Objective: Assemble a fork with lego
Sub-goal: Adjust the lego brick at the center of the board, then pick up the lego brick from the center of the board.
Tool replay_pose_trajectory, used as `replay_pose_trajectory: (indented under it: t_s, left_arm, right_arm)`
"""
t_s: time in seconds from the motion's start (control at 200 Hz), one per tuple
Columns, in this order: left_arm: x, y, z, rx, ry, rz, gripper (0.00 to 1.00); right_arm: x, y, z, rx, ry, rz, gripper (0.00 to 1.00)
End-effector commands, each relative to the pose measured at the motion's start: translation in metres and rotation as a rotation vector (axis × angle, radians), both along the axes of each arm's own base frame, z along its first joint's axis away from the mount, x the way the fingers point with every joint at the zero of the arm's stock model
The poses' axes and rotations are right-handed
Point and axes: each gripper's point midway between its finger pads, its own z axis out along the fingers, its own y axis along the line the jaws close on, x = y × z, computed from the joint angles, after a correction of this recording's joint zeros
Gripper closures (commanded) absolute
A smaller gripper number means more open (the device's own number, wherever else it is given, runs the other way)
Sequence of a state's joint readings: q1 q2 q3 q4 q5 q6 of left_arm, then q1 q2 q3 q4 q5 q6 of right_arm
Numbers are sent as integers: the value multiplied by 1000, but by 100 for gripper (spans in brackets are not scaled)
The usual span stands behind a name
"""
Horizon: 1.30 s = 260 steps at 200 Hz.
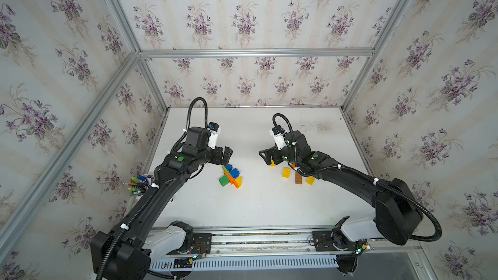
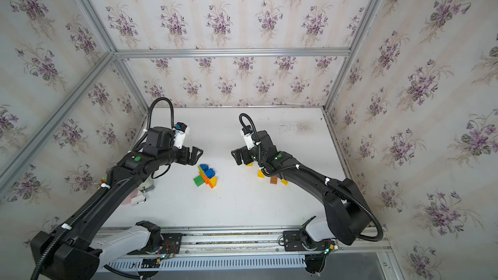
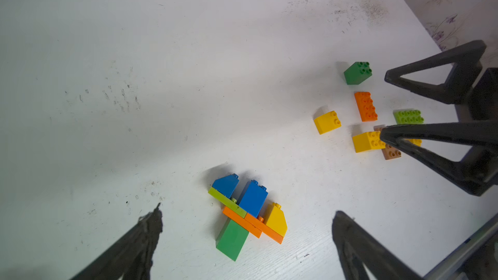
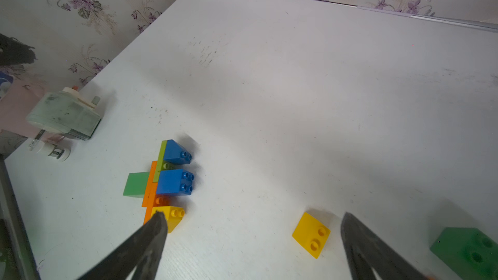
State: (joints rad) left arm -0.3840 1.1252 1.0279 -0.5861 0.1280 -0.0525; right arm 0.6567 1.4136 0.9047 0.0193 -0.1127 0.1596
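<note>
A joined lego piece (image 1: 231,177) (image 2: 206,177) of blue, lime, orange, yellow and green bricks lies flat mid-table. My left gripper (image 1: 227,156) (image 3: 249,214) hovers just behind and above it, open and empty. Loose lego lies to the right: a yellow sloped brick (image 3: 327,122) (image 4: 311,234), a green cube (image 3: 358,73), an orange brick (image 3: 366,106), a lime brick (image 3: 409,117), a yellow brick (image 1: 286,172) and a brown brick (image 1: 298,178). My right gripper (image 1: 265,156) (image 4: 252,216) hangs open over the loose bricks, holding nothing.
A cup of coloured pens (image 1: 138,184) stands at the table's left edge, with a pale sharpener-like device (image 4: 64,117) beside it. Papered walls close three sides. The metal arm rail (image 1: 256,238) runs along the front.
</note>
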Motion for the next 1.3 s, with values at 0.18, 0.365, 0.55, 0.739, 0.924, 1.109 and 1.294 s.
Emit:
replay_pose_trajectory:
  t_s: [0.18, 0.365, 0.55, 0.739, 0.924, 1.109, 1.294]
  left_arm:
    - [9, -5, -17, 56, -3, 112, 0]
    - [13, -24, -31, -45, 52, 71, 0]
    - [17, -20, -28, -97, 29, 136, 0]
    - [27, -7, -26, -204, 51, 249, 0]
    - [33, -6, -33, -384, 154, 235, 0]
    - [35, -11, -38, -337, 219, 150, 0]
    - [37, -14, -41, -280, 257, 103, 0]
  right_arm:
    - [18, -23, 22, 71, -32, -207, 0]
    - [25, -39, 12, -22, -12, -270, 0]
    - [26, -64, 10, -52, -29, -354, 5]
    - [29, -84, 4, -82, -32, -416, 5]
    - [33, -106, -7, -136, -17, -472, 4]
    - [43, -139, -21, -130, 48, -541, 4]
    - [53, -159, -38, -146, 136, -593, 4]
